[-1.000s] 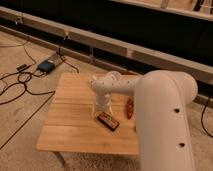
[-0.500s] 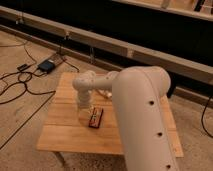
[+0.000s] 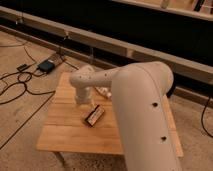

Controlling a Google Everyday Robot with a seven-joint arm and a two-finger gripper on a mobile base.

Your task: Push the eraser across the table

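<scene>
**Eraser lies mid-table, gripper just to its upper left**

At far left, dark cables (image 3: pixel 14 84) trail over the floor toward a small blue box (image 3: pixel 47 65) that sits beyond the table's back-left corner. The table (image 3: pixel 65 135), made of light wood planks, fills the middle of the camera view. The gripper (image 3: pixel 83 102) hangs low over the left-centre of the tabletop, pointing down. It is partly open. Just to its lower right the eraser (image 3: pixel 94 116) lies flat and askew on the wood, very close to the gripper tip, though contact cannot be judged. A white block (image 3: pixel 103 92) shows behind it, partly hidden by the arm (image 3: pixel 145 110), whose bulky white link covers the right side of the table.

Compared with a second ago, the eraser sits further left. Over the last half second, the eraser has hardly moved, but the gripper has moved up and sideways.
</scene>
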